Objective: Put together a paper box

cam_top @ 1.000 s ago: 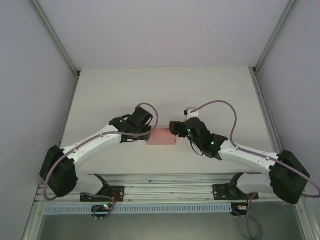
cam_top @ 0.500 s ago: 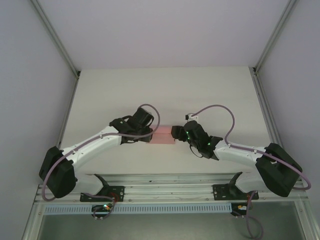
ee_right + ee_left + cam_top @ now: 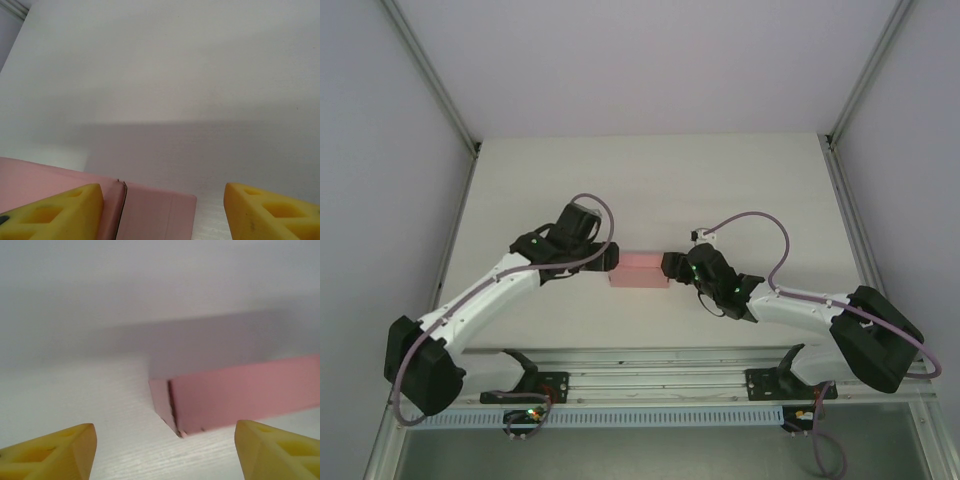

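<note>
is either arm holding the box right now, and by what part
Nothing is held. Both sets of jaws stand open, and the box lies ungripped on the table.

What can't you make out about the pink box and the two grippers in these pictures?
Top view: whether the paper box touches the left gripper or the right gripper is too small to tell.
Left wrist view: the box's far end is cut off by the right edge, and its near seam is blurred.
Right wrist view: the bottom edge cuts off most of the box, and a yellow finger hides part.
</note>
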